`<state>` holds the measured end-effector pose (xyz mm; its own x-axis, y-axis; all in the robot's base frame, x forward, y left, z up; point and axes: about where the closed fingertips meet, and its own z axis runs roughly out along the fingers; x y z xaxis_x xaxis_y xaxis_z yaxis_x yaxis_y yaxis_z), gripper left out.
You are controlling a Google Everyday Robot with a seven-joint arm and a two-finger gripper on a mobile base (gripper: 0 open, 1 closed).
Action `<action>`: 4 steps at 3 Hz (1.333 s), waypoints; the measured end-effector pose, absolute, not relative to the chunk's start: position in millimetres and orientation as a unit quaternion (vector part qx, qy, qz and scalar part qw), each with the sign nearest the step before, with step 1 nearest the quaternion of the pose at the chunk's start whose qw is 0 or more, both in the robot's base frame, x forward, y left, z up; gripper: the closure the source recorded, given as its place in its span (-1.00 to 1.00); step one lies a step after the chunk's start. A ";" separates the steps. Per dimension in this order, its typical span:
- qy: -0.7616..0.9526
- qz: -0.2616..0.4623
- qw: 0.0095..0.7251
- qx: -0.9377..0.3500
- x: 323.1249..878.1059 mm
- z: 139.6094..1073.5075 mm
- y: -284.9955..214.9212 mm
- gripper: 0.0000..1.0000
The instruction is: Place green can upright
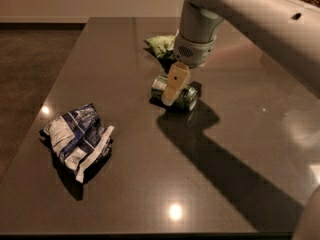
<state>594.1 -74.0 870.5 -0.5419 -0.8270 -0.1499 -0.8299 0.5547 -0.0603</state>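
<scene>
The green can is laid on its side on the counter, with the gripper set right over it; how wide it's spread can't be told. If caught off-centre, the can could get rolled away.

pale grey tubular arm (small dark holes along it), cream gripper at the green can.

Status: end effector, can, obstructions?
End effector low over green can. Can lying on its side. Green snack bag close behind; blue-white bag apart.
</scene>
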 end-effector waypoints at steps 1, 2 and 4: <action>0.875 0.009 0.067 -0.479 591.7 857.7 -68.0 -1.00; 0.872 0.008 0.053 -0.487 586.2 851.5 -66.5 -0.71; 0.855 -0.002 0.044 -0.517 577.2 859.7 -62.5 0.25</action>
